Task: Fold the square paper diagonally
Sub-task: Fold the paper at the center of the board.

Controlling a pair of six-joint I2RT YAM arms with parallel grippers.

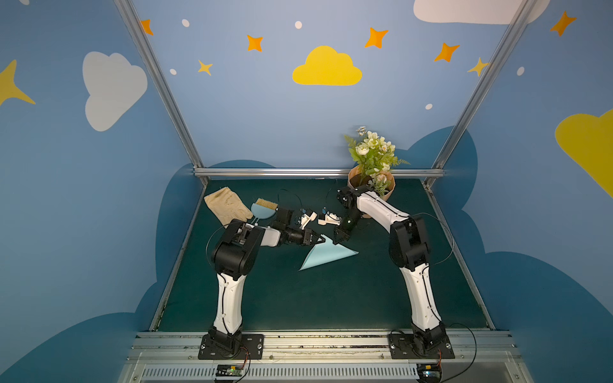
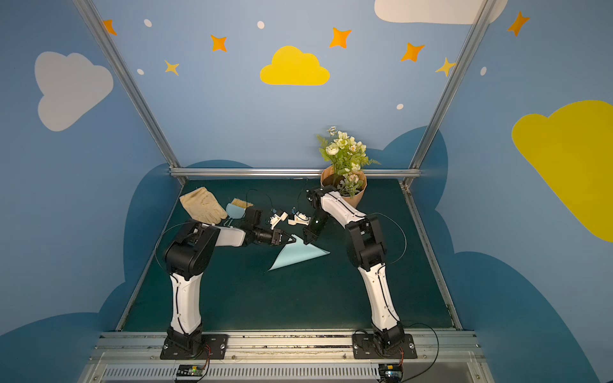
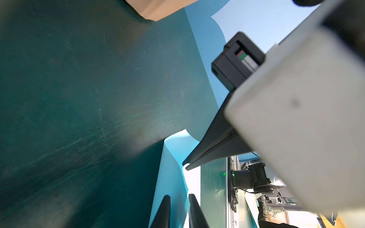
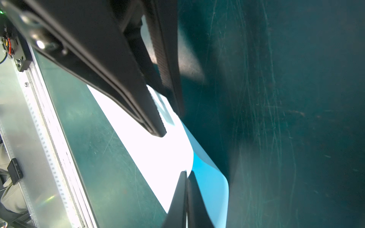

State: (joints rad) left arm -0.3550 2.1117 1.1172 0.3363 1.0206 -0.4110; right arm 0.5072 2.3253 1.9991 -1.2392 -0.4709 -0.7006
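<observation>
Square paper: triangular, apex lifted at 12 o'clock. Reached there from 9 o'clock by left gripper, jaws open; touched from 1 o'clock by right gripper, jaws pressed together.

From above, the left gripper and right gripper cover the far corner of the thin light blue square paper. The left jaws are open and do not pinch the sheet between them. In the right wrist view the paper glares white and runs off the edge. The right arm hides the lower front of the tan flower pot; the small light blue dustpan is partly behind the left arm.
</observation>
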